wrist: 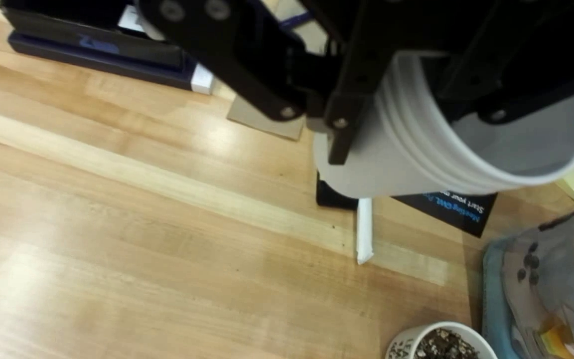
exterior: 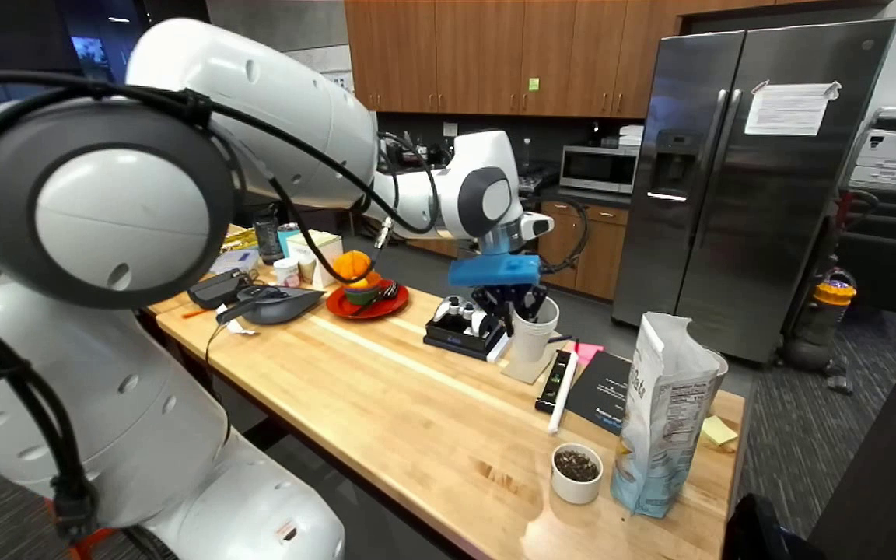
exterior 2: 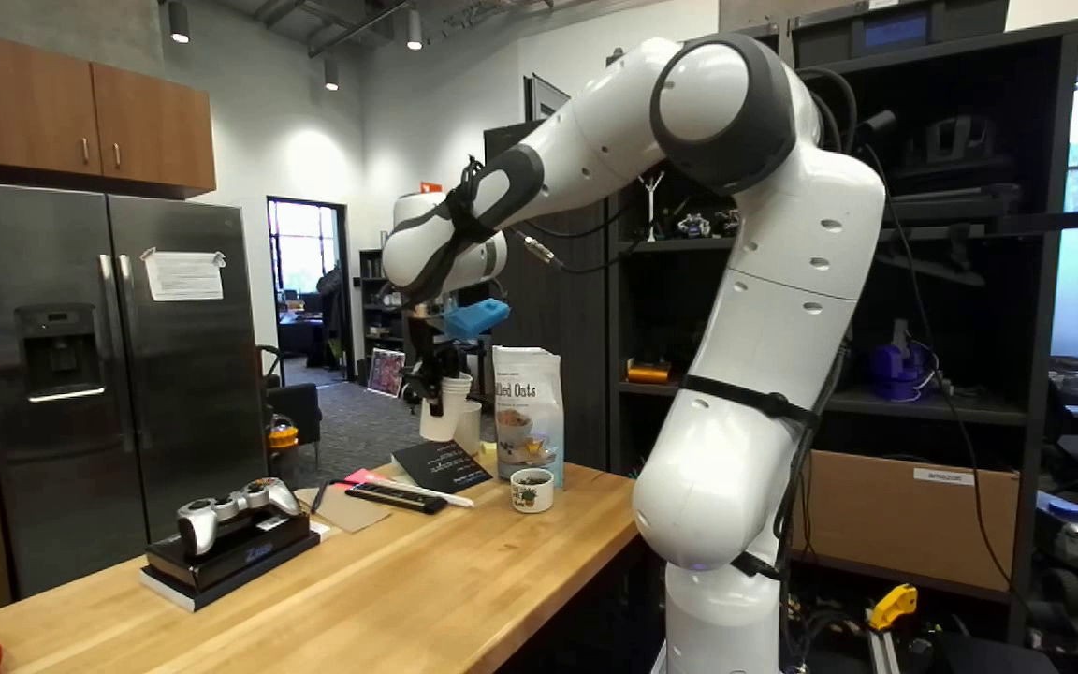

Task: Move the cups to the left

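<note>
Cups (wrist: 416,154), white, nested in one stack: hanging from the gripper (wrist: 399,127), off the table (exterior: 386,397). Pinching narrow on the wall by the mouth, one finger inside, one outside. Lying below the palm, offset to the right of the outer finger in the wrist view, so not calling for any reach; only one arm in play. Running nearly upright along the long axis, mouth up, leaning a little in both exterior views; slanting in the wrist view from base near the middle to mouth toward the right edge. Not making out how many cups. Showing in an exterior view against the brown sheet (exterior: 522,375), between the black box (exterior: 452,340) with the game controller (exterior: 460,311) and the oats bag (exterior: 666,420). Taking left as picture-left there, not being sure: probably needing a sideways carry toward the box and, farther on, the red plate (exterior: 341,305), leading with the outer finger, away from the bag. Guessing at carry stage, not yet setting down. Risking a knock on the controller if travelling low, so likely wanting height over the box first, then a straight descent with base level.
</note>
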You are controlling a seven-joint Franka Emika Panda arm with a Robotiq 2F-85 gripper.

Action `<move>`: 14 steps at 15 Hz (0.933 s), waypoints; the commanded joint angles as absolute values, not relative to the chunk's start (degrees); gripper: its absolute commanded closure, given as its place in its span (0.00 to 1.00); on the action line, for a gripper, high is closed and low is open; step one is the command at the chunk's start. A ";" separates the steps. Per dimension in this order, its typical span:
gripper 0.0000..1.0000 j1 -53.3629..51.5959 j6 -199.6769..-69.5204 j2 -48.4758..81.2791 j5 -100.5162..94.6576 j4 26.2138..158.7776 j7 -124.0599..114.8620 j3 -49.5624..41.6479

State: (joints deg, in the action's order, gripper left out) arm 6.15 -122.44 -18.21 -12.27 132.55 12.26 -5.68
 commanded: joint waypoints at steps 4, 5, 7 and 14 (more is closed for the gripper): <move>0.95 0.38 -119.60 -23.46 -12.80 133.49 14.19 -0.93; 0.95 -0.56 -119.31 -23.59 -13.01 133.51 14.57 -0.05; 0.95 -2.28 -119.34 -23.24 -13.15 133.28 14.86 1.55; 0.95 -6.29 -117.48 -20.65 -16.65 131.52 16.05 6.52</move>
